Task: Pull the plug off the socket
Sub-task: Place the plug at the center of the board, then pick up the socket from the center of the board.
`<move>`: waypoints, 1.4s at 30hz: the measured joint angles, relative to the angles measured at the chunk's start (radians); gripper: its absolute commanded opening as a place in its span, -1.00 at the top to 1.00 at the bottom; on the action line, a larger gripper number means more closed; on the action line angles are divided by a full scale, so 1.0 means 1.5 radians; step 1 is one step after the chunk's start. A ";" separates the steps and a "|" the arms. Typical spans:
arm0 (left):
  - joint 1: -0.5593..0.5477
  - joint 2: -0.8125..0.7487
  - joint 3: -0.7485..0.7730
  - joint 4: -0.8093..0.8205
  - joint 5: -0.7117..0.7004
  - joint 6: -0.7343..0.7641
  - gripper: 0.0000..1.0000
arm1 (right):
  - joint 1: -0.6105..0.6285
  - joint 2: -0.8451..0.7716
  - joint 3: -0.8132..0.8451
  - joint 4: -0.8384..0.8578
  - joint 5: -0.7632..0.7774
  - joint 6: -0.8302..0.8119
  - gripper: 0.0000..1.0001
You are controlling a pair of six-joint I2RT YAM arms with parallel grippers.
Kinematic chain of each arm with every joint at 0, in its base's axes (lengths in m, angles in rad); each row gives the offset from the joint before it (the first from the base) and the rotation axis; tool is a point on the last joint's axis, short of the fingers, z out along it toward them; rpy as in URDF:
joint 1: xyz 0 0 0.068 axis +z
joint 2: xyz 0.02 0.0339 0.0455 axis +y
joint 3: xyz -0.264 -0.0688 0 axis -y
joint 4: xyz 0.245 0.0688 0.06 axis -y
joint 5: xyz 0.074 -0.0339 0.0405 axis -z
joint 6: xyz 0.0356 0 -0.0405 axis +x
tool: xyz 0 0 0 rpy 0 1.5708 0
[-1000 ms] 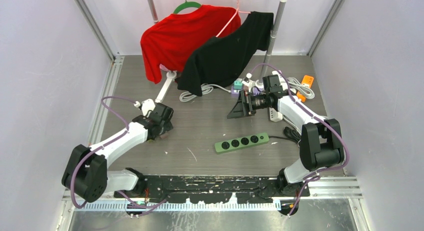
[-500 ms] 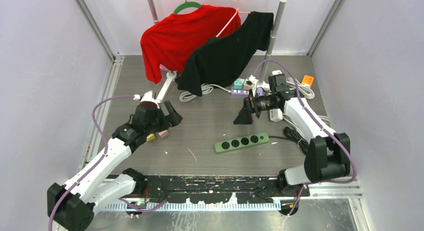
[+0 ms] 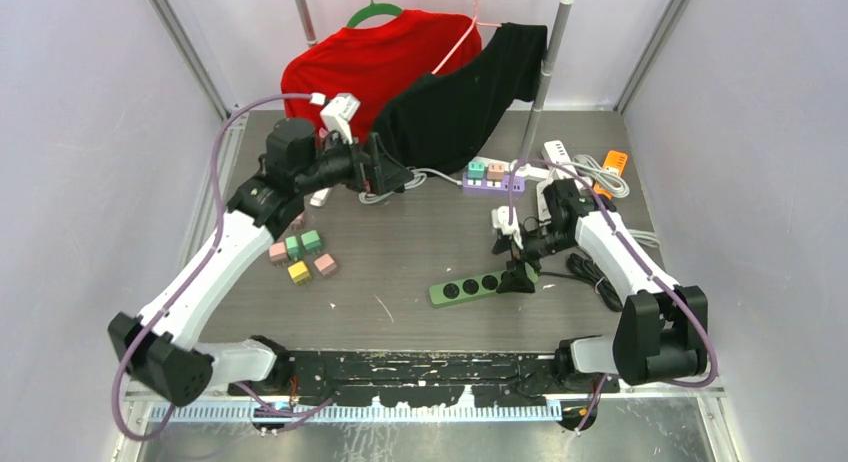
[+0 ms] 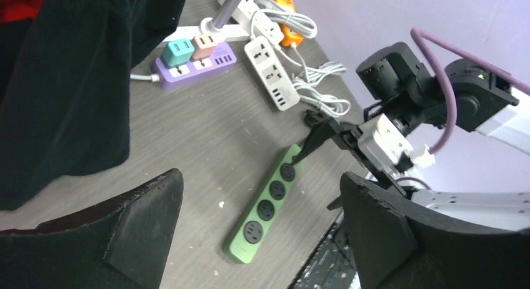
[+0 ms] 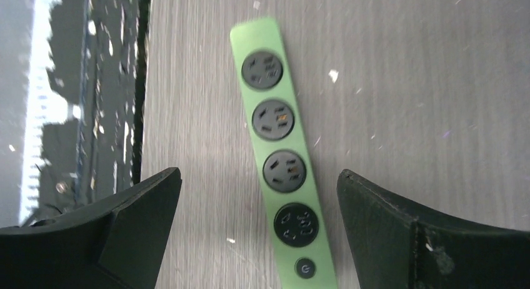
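Note:
A purple power strip (image 3: 490, 183) lies at the back of the table with a teal plug (image 3: 478, 167) and a pink plug (image 3: 496, 168) seated in it. The left wrist view shows that strip (image 4: 187, 69) with the teal plug (image 4: 181, 51) and pink plug (image 4: 209, 44). My left gripper (image 3: 398, 170) is open and empty, raised in front of the hanging shirts, left of the purple strip. My right gripper (image 3: 512, 265) is open and empty, pointing down over the right end of a green power strip (image 3: 483, 285), which has no plugs in it (image 5: 278, 145).
Several small coloured blocks (image 3: 300, 254) lie on the table at the left. A red shirt (image 3: 350, 67) and a black shirt (image 3: 460, 97) hang on a rack at the back. White power strips (image 3: 557, 152), coiled cables (image 3: 600, 177) and an orange item (image 3: 613, 162) fill the back right.
My left gripper opened, rose off the table and swung back toward the shirts, leaving the coloured blocks behind. My right gripper came forward and down over the green strip.

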 measured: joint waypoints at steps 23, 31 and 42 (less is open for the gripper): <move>0.000 -0.034 -0.062 0.027 -0.012 -0.082 -0.99 | 0.166 0.093 -0.127 0.252 0.293 -0.003 -0.26; 0.000 -0.059 -0.096 0.026 -0.064 -0.127 -1.00 | 0.174 0.116 -0.098 0.213 0.283 -0.001 0.82; 0.000 -0.068 -0.127 0.045 -0.006 -0.067 -0.98 | 0.012 0.072 -0.001 0.078 0.115 0.005 0.99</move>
